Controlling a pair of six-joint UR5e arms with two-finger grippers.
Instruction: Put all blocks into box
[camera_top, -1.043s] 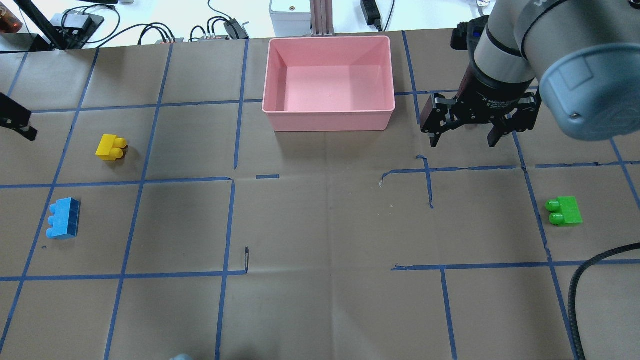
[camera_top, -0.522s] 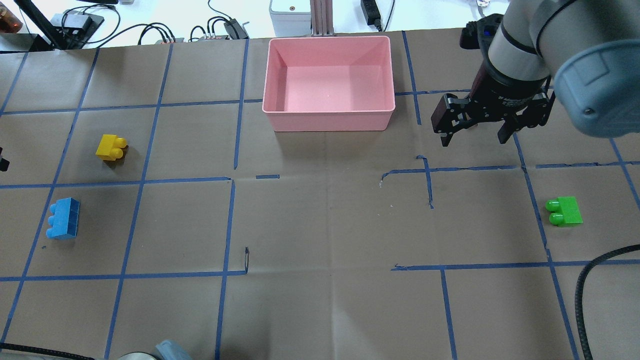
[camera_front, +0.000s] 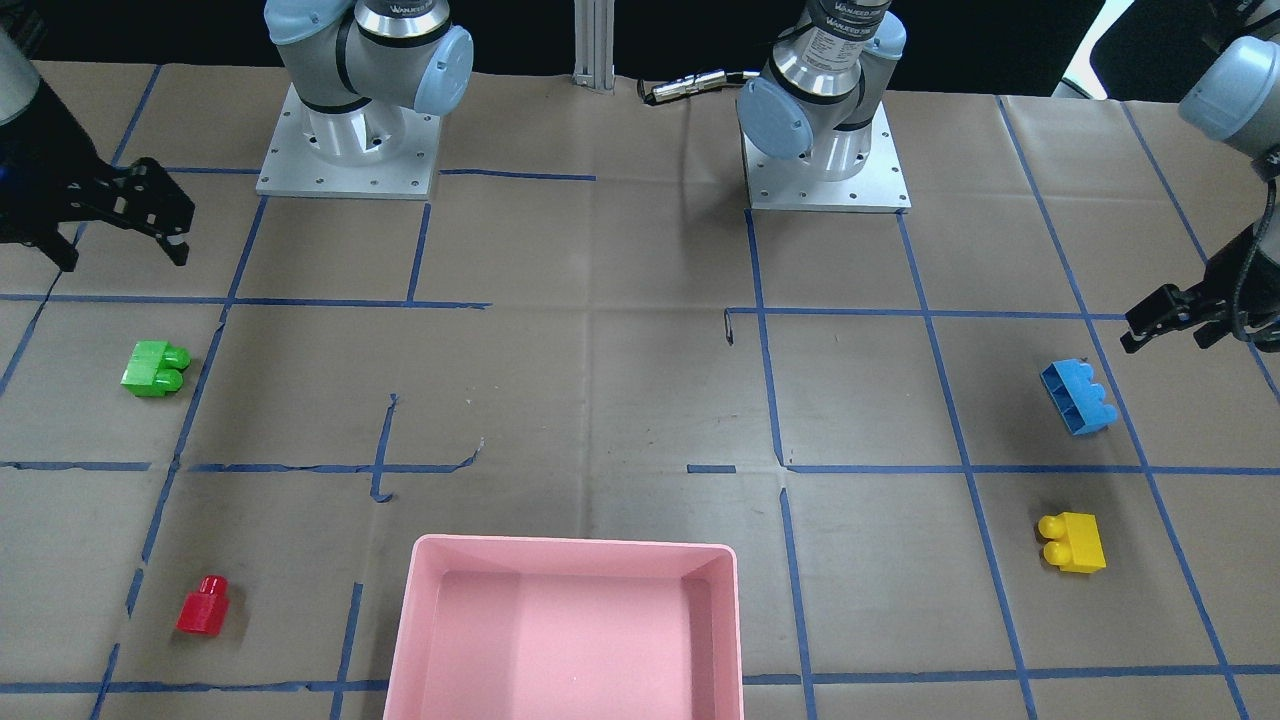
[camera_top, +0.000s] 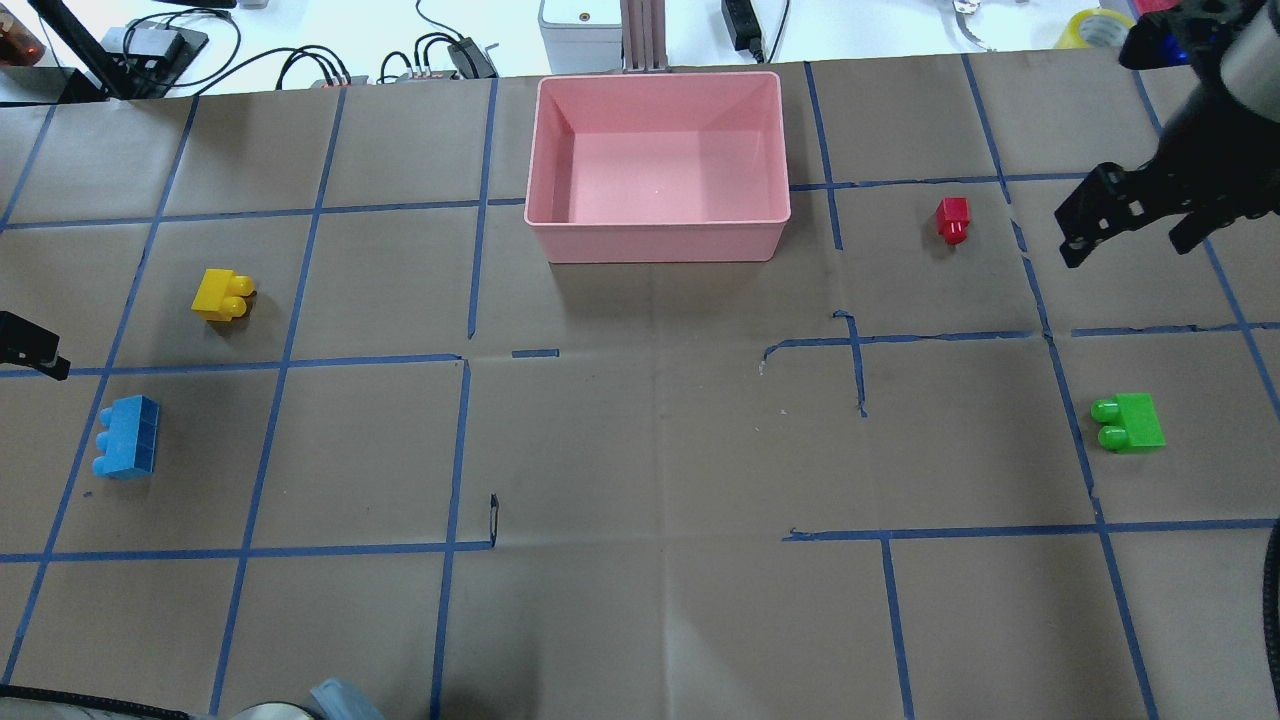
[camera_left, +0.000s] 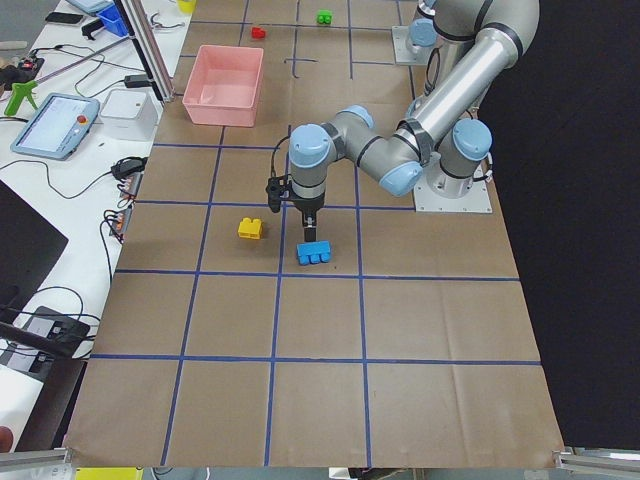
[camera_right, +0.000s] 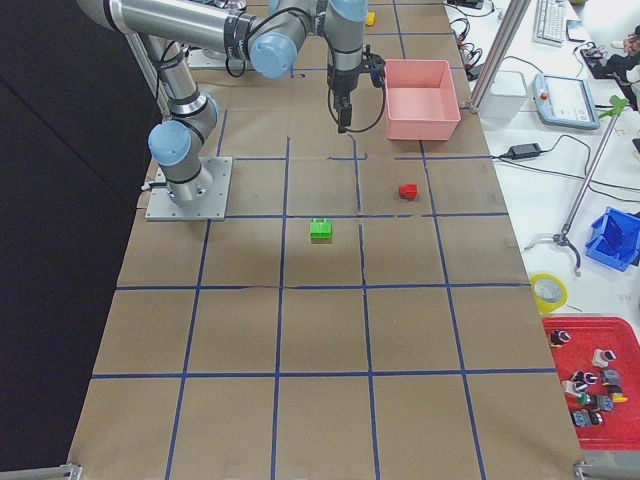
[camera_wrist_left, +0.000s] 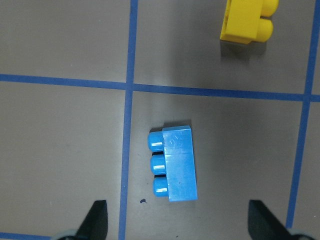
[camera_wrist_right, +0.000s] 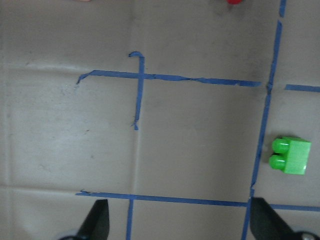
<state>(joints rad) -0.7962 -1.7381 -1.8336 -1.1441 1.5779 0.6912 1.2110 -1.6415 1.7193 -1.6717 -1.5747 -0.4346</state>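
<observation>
Over the brown-papered, blue-taped counter (camera_top: 650, 450), the left gripper (camera_wrist_left: 180, 222) and right gripper (camera_top: 1125, 250) hang open, the blue three-stud brick (camera_wrist_left: 180, 162) beneath the left.

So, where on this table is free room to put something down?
The middle, bordered by the box, blue block and green block, is bare; so is the box's floor. Crowded: the left end, with the left claw over the blue block beside the yellow block, and the red block near the right claw.

ovhd behind, down | front opp, steep | wrists close, down | ovhd+front share box (camera_top: 660, 240)
</observation>
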